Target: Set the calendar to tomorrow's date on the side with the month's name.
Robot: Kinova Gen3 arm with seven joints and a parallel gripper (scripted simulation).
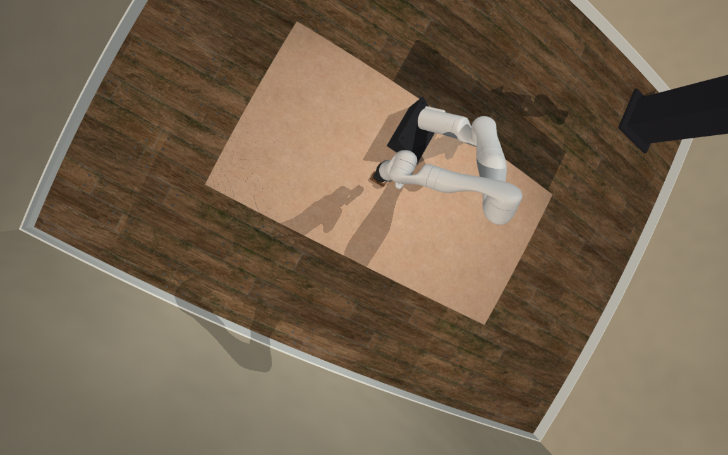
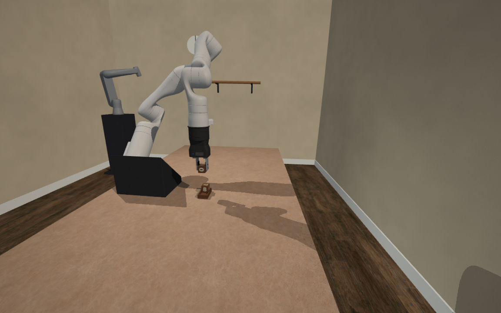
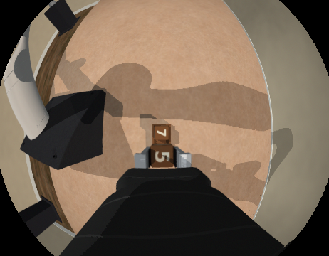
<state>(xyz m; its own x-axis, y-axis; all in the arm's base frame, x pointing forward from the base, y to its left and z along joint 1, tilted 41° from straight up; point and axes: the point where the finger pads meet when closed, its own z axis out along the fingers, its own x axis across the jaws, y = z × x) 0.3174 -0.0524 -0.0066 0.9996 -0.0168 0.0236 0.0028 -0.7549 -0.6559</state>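
Observation:
My gripper (image 2: 202, 164) (image 3: 162, 153) is shut on a brown digit cube (image 2: 202, 168) (image 3: 162, 157) and holds it in the air above the tray. In the wrist view this cube shows a 5 lying on its side; in the exterior view a 0 shows on its side face. The other brown cube (image 2: 205, 188) (image 3: 162, 132) sits in the tray (image 2: 203, 196); it shows a 7 on top and an 8 on the side facing the exterior camera. In the top view the arm mostly covers cubes and tray. The month's name is not readable.
The arm's black base (image 1: 410, 133) (image 2: 143, 175) (image 3: 75, 128) stands left of the tray in the exterior view. A black pedestal (image 1: 694, 107) (image 2: 118, 136) with a grey arm stands farther back. A wall shelf (image 2: 236, 82) is high at the back.

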